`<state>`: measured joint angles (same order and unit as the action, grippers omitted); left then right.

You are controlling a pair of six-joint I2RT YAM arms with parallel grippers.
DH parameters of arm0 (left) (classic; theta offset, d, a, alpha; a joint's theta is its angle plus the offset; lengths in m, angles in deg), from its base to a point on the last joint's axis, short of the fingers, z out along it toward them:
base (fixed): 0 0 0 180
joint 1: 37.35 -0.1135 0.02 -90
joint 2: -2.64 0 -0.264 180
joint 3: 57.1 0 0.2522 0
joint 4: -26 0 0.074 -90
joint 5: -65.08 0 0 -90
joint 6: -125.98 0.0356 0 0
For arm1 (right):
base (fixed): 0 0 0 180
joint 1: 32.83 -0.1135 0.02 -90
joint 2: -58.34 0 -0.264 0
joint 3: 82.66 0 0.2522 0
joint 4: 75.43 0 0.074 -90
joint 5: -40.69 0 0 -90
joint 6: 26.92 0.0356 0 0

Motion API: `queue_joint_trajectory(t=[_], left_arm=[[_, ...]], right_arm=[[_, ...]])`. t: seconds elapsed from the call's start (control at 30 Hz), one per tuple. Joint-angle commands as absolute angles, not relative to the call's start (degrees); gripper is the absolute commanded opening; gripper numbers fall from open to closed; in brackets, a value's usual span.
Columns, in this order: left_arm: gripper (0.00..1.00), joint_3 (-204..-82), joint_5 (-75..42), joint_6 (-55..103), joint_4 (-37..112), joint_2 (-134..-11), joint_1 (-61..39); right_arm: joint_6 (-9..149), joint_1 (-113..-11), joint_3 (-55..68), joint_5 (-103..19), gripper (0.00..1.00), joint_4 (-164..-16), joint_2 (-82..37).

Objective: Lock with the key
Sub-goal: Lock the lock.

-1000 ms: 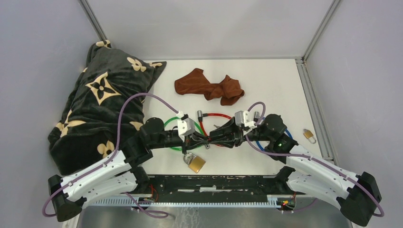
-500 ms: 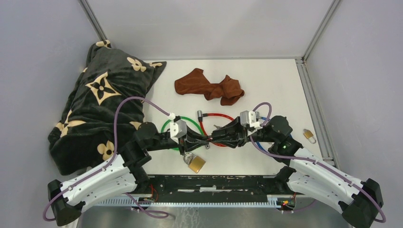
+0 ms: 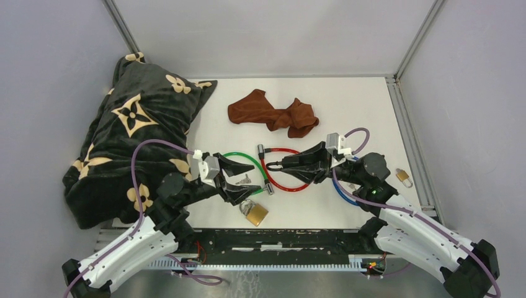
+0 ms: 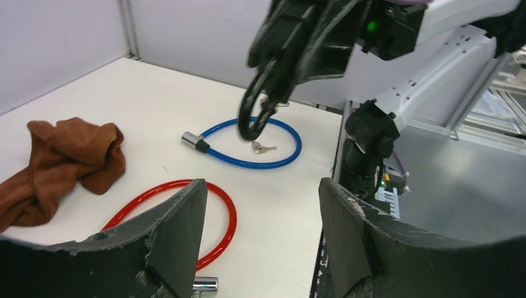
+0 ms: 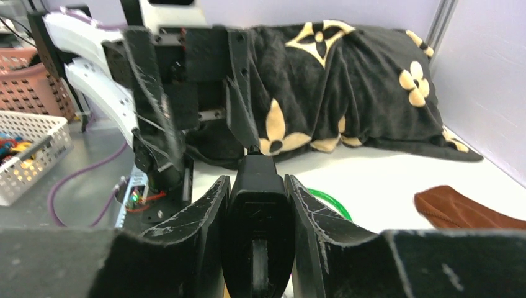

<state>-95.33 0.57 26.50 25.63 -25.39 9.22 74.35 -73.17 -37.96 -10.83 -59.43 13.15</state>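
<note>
My right gripper [image 3: 290, 165] is shut on a black cable lock [image 5: 257, 211], holding its body [image 4: 291, 43] above the table with the black loop [image 4: 254, 115] pointing left. Something small and silvery shows at the lock's underside in the left wrist view; I cannot tell whether it is the key. My left gripper [image 3: 251, 179] stands open a short way left of the lock, with nothing between its fingers [image 4: 177, 236]. A small bunch of keys [image 3: 242, 180] lies on the table under it. Another key pair [image 4: 263, 148] lies inside the blue cable loop [image 4: 248, 158].
A red cable lock [image 3: 298, 185] and a green one [image 3: 239, 155] lie mid-table. A brass padlock [image 3: 255, 213] sits near the front edge, a smaller one [image 3: 404, 177] at the right. A brown cloth [image 3: 273, 113] lies at the back, a black flowered blanket [image 3: 133, 133] at the left.
My left gripper has opened and drawn back to the left, away from the black lock. The right gripper has risen slightly, still gripping the lock.
</note>
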Motion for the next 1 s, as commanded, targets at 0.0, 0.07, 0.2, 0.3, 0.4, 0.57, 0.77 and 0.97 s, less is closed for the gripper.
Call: queue_joint_trajectory(t=[0.0, 0.07, 0.2, 0.3, 0.4, 0.57, 0.77, 0.97], left_arm=[[0.72, -93.34, -1.08, 17.88, 18.63, -23.33, 6.54], [0.73, -93.34, -0.23, 16.71, 17.13, -23.41, 6.51], [0.76, -94.24, 1.05, 14.7, 13.75, -24.4, 6.51], [0.77, -94.75, 1.99, 12.85, 11.88, -25.03, 6.7], [0.74, -94.33, 1.07, 12.17, 12.75, -25.15, 7.02], [0.69, -93.83, 0.52, 12.77, 13.7, -24.11, 7.08], [0.69, -93.29, 4.14, 13.9, 15.93, -24.53, 7.13], [0.4, -94.52, 4.89, 16.11, 13.43, -25.43, 7.1]], right_arm=[[86.9, -73.32, -39.96, -11.0, 0.0, -36.63, 12.35], [90.37, -74.43, -41.12, -11.21, 0.0, -30.46, 10.19], [88.74, -78.39, -39.79, -12.53, 0.0, -29.15, 6.66], [87.07, -80.7, -38.2, -13.33, 0.0, -29.64, 4.74], [86.01, -82.41, -36.73, -13.67, 0.0, -29.92, 3.39], [85.65, -83.87, -35.6, -13.59, 0.0, -30.37, 2.46], [84.46, -84.72, -34.46, -13.49, 0.0, -31.52, 2.44], [83.04, -86.26, -33.9, -13.56, 0.0, -32.95, 1.48]])
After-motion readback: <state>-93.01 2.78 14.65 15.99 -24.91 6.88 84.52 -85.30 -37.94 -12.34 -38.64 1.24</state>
